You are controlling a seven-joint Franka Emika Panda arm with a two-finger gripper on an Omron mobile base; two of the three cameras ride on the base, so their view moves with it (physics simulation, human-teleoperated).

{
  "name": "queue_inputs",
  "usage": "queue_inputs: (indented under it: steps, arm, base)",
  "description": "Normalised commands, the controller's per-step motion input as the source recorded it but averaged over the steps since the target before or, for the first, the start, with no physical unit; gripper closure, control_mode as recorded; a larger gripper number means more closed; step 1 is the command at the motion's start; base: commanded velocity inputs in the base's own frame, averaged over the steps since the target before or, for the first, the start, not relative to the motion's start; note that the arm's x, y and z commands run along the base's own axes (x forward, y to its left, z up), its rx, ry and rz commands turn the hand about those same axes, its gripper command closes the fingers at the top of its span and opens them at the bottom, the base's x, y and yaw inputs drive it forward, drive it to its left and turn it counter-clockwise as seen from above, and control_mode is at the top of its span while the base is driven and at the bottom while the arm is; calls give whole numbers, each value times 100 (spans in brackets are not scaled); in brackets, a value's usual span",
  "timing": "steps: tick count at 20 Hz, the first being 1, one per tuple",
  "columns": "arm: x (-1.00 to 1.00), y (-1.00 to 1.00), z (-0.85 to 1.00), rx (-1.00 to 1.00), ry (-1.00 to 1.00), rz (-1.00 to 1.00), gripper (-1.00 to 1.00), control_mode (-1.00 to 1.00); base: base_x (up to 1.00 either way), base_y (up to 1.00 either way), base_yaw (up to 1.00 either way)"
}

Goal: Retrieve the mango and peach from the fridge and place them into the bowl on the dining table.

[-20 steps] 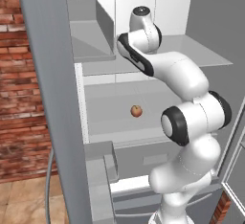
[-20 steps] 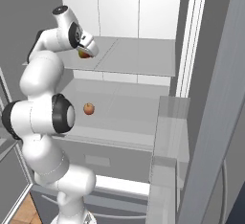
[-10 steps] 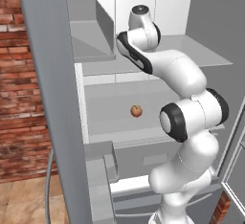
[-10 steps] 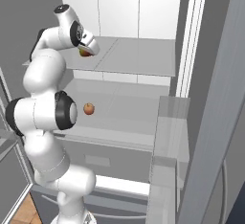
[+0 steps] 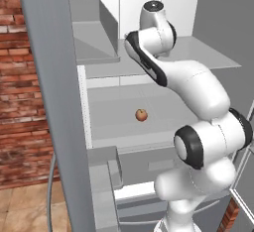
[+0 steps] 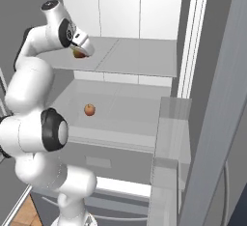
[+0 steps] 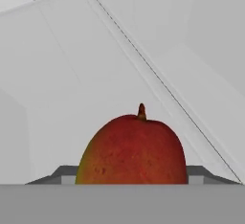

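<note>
The fridge (image 5: 49,102) stands open. My gripper (image 6: 81,51) reaches over its upper glass shelf (image 6: 130,56), shut on the mango (image 6: 78,54). In the hand view the red and yellow-green mango (image 7: 131,151) sits stem up between my fingertips (image 7: 198,173), which press on both its sides. The peach (image 5: 141,115), small, round and orange-pink, lies alone on the shelf below, also seen as the peach (image 6: 89,109) from the right. The bowl and the dining table are out of view.
The left fridge door (image 5: 54,127) and the right door (image 6: 212,123) stand open on either side of the arm. A door bin (image 6: 166,138) juts in at the right. A brick wall (image 5: 20,102) is to the left.
My hand has shifted slightly up and back over the upper shelf with the mango still between the fingers. The peach has not moved.
</note>
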Motion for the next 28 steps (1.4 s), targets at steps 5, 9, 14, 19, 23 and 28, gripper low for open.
queue_inputs:
  steps: [5,9,14,19,23,28]
  arm:
    - [-100,-47,4,8,-16,20,100,-100]
    - [-100,-53,-4,14,-20,29,100,-100]
    - [-100,-34,0,12,-17,29,100,-100]
    - [-88,-13,0,4,-10,20,100,-100]
    - [-64,0,0,0,-4,4,100,-100]
    - [-61,0,0,0,0,1,100,-100]
  base:
    - [0,0,0]
    - [0,0,0]
    - [0,0,0]
    - [0,0,0]
    - [0,0,0]
    - [0,0,0]
